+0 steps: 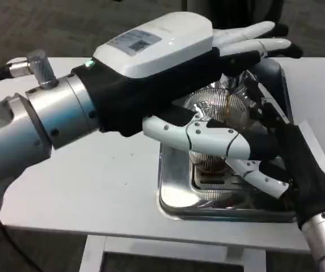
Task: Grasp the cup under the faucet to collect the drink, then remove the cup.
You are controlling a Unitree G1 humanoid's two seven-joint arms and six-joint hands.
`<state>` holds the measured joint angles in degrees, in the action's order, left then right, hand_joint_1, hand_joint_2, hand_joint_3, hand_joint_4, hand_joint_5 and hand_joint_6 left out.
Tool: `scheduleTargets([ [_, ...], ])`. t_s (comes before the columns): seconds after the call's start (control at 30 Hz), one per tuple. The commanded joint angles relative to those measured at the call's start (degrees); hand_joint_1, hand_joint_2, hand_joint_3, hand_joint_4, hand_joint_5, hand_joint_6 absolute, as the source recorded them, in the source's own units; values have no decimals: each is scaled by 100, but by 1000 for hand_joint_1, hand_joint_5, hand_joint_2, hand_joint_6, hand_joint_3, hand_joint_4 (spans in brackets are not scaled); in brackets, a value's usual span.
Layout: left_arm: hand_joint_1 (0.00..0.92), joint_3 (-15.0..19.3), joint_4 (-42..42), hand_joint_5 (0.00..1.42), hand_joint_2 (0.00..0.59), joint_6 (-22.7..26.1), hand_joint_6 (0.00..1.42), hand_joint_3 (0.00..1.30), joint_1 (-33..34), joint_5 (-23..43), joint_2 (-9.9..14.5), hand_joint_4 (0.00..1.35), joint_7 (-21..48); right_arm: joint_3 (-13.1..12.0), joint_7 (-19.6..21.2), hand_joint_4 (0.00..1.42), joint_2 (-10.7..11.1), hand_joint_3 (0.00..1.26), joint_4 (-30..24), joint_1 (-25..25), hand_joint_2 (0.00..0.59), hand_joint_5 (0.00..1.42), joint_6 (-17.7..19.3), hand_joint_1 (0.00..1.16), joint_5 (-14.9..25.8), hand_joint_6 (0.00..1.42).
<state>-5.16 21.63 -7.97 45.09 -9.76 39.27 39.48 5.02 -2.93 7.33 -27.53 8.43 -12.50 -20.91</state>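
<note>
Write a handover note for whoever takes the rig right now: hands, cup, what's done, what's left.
Left hand: stretched over the tray, fingers extended above the cup; thumb lies across the cup's front. Whether it grips is unclear.
Right hand: at the cup's right side, fingers up by its upper part; grip also unclear.
Cup: clear, ribbed, upright on the metal tray, mostly hidden by the hands.
Done: both hands brought to the cup.
Left: confirm the grasp, collect the drink, remove the cup.

We look down from our head onto the white table (94,187), facing forward and very close: our left hand (168,62) fills the middle, our right hand (287,164) to the right of it, at the lower right.
</note>
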Motion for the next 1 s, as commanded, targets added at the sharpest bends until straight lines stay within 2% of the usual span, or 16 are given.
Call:
scheduleTargets([
  [0.03,0,-21,-149,62,104,-56,124,118,-170,-53,120,17,100,40,51,60,-50,64,-3,15,283,133,-36,526,-19,212],
  [0.5,0,-16,-431,62,104,-283,124,118,-140,0,128,17,60,52,120,64,-74,65,146,102,287,135,-13,522,-28,212],
  [1.0,0,-64,-483,62,104,-319,124,118,-92,-22,102,17,37,9,163,66,-62,76,178,137,292,146,-12,510,10,230],
])
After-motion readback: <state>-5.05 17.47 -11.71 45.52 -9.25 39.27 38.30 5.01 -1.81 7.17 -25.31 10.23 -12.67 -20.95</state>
